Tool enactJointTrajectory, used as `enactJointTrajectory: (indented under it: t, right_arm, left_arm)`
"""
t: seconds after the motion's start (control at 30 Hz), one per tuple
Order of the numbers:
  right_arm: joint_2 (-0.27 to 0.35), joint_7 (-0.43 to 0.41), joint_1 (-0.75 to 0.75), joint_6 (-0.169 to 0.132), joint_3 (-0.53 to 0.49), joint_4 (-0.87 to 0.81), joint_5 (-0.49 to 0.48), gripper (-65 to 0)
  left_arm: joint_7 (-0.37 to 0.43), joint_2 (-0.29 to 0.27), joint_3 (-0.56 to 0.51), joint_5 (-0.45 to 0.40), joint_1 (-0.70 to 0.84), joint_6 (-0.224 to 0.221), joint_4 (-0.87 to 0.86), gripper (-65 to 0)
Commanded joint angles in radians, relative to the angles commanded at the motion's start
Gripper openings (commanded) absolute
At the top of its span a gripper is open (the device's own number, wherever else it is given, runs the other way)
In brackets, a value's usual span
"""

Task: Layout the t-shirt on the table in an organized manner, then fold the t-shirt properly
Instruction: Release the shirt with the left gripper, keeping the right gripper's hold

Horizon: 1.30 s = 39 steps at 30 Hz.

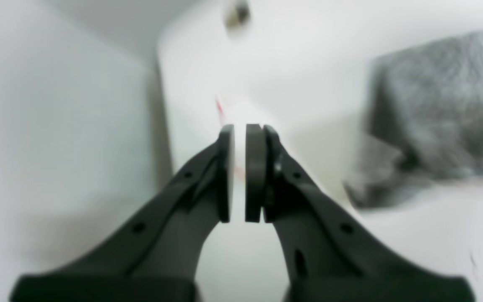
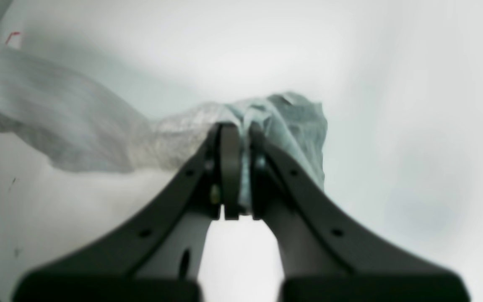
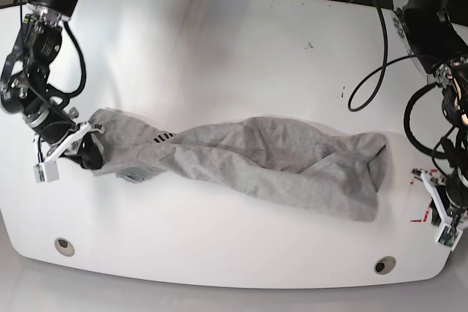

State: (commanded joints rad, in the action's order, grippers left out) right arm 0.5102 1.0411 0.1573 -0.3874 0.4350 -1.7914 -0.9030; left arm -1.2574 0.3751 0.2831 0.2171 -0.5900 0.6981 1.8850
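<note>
The glossy white table (image 3: 219, 42) carries the heather-grey t-shirt (image 3: 278, 162), twisted into a wrinkled rope across its middle, left to right. To lay it out well, I'd say the pull should go slow and outward so the twist unwinds. The right gripper (image 2: 239, 167), at the scene's left, pinches a bunched soft edge. The left gripper (image 1: 239, 172), near the right edge, holds nothing, pads almost together with a slim gap.
</note>
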Motion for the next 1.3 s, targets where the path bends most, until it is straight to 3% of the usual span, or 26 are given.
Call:
enactJointTrajectory:
  t: [0.23,0.5,0.6,0.73,0.83,1.07,1.13,1.3]
  right_arm:
    - [0.064,-0.005,0.16,-0.002,-0.008,0.066,0.0,-65.0]
    - [0.143,-0.006,0.448,-0.003,-0.164,0.226,-0.005,-65.0]
    - [0.163,-0.006,0.443,-0.003,-0.163,0.23,-0.008,-65.0]
    - [0.152,-0.006,0.361,-0.003,-0.13,0.198,-0.009,-65.0]
    - [0.095,-0.006,0.284,-0.003,-0.109,0.172,-0.003,-65.0]
    - [-0.003,-0.006,0.133,-0.002,-0.094,0.101,0.011,-65.0]
    - [-0.026,-0.006,0.115,-0.002,-0.094,0.084,0.029,-65.0]
    - [-0.077,-0.006,0.063,-0.003,-0.095,0.029,0.114,-65.0]
  left_arm:
    - [0.0,0.002,-0.034,-0.003,-0.207,0.0,-0.002,-62.0]
    - [0.0,0.064,-0.107,-0.005,-0.451,0.0,-0.157,-61.9]
    - [-0.003,0.068,-0.109,-0.002,-0.462,0.0,-0.172,-61.9]
    - [-0.003,0.094,-0.107,0.003,-0.377,0.0,-0.17,-61.9]
    - [-0.002,0.1,-0.101,0.005,-0.269,0.0,-0.157,-61.9]
    - [0.005,0.006,-0.051,0.005,0.032,0.0,-0.118,-61.6]
    - [0.026,-0.025,-0.051,0.005,0.089,0.0,-0.118,-59.4]
    - [0.124,-0.137,-0.052,-0.003,0.262,0.0,-0.117,-38.8]
